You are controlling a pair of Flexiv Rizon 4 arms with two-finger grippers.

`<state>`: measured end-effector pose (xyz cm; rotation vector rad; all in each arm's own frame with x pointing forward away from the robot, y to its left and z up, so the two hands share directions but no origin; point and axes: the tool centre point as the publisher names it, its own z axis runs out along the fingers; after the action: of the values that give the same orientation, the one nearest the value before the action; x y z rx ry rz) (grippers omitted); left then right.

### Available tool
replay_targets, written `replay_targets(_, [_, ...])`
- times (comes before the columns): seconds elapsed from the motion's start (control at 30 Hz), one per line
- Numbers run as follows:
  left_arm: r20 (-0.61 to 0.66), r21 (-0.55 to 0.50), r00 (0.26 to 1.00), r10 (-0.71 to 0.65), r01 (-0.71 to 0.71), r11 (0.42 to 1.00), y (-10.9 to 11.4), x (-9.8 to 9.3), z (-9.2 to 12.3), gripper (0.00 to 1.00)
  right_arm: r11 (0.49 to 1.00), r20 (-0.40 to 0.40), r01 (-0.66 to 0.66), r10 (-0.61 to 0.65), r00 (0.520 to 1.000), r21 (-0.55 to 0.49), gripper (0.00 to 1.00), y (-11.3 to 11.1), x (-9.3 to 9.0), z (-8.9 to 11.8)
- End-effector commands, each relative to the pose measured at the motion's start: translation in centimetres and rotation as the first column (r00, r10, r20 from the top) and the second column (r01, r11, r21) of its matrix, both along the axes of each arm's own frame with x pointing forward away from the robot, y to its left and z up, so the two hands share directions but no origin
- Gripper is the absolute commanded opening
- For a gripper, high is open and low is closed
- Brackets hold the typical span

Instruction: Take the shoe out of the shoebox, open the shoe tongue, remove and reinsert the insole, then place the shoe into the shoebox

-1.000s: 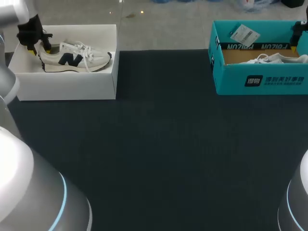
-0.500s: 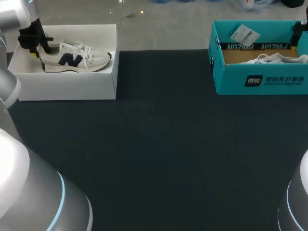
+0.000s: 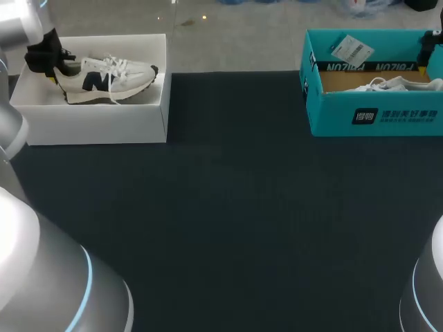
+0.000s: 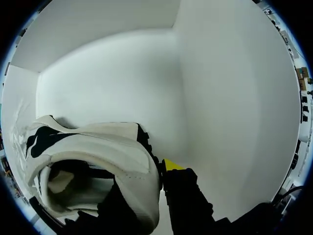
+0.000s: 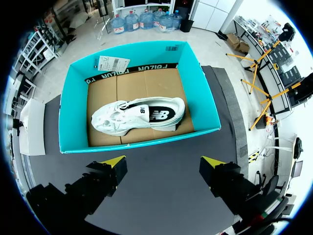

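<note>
the right gripper (image 5: 162, 161) hangs over the dark table (image 5: 161, 196), yellow tips wide apart, just short of the teal shoebox (image 5: 73, 105). inside, a white shoe (image 5: 139, 115) lies on brown cardboard; a paper tag (image 5: 111, 62) sits at the far wall.

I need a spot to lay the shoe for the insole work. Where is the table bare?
The dark mat between the white shoebox and teal shoebox, and all toward the robot, is bare. The white one is crowded by the sneaker and left gripper.
</note>
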<state>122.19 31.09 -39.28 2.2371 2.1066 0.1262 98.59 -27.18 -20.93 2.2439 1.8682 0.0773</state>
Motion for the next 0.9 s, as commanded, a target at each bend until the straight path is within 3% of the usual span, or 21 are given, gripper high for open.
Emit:
replay_targets(0.03, [-0.195, 0.014, 0.981, 0.004, -0.001, 1.0, 0.4, 0.6, 0.9, 0.0, 1.0, 0.002, 0.001, -0.001, 1.0, -0.001, 1.0, 0.0, 0.0, 0.0])
replay_targets(0.47, [-0.206, 0.04, 0.977, 0.046, -0.039, 0.998, 0.8, 0.2, 5.7, 0.0, 1.0, 0.002, 0.001, -0.001, 1.0, -0.001, 1.0, 0.0, 0.0, 0.0])
replay_targets(0.9, [-0.16, 0.092, 0.986, 0.044, -0.03, 0.995, 0.0, -0.3, 15.6, 0.0, 1.0, 0.002, 0.001, -0.001, 1.0, -0.001, 1.0, 0.0, 0.0, 0.0])
